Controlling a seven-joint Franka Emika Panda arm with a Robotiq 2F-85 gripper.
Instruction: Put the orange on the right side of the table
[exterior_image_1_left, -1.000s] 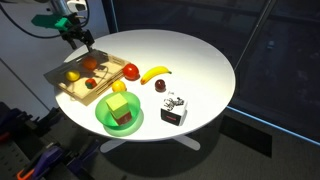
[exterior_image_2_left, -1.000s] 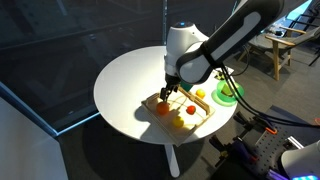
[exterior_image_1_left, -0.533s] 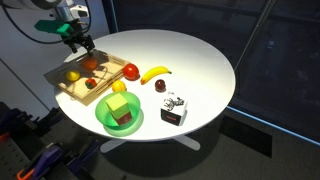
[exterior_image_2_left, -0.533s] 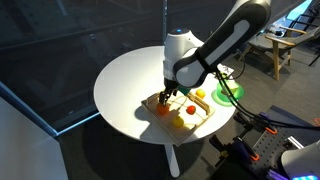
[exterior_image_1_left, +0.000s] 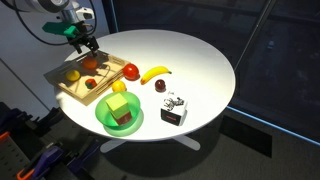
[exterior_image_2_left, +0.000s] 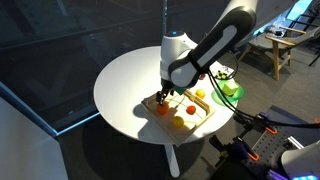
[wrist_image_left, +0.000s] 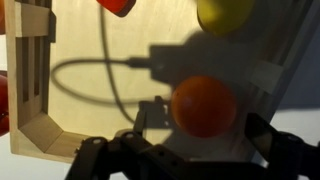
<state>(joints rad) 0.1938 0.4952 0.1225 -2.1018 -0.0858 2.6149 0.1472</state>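
The orange (exterior_image_1_left: 93, 65) lies in a wooden tray (exterior_image_1_left: 62, 92) at one edge of the round white table (exterior_image_1_left: 190, 55). In the other exterior view the orange (exterior_image_2_left: 162, 109) sits at the tray's left corner on the table (exterior_image_2_left: 125, 85). My gripper (exterior_image_1_left: 86, 43) hangs just above it, also in the exterior view (exterior_image_2_left: 165, 95). In the wrist view the orange (wrist_image_left: 204, 105) lies on the tray floor between my open fingers (wrist_image_left: 205, 138), which do not touch it.
The tray also holds a yellow fruit (exterior_image_1_left: 72, 76) and a small red fruit (exterior_image_1_left: 88, 84). A red apple (exterior_image_1_left: 131, 71), a banana (exterior_image_1_left: 155, 73), a green bowl (exterior_image_1_left: 104, 122) with a wooden block, a dark fruit (exterior_image_1_left: 161, 87) and a black-and-white box (exterior_image_1_left: 174, 111) stand nearby.
The arm has shifted slightly above the tray. The orange has stayed where it was, and the gripper has stayed open.
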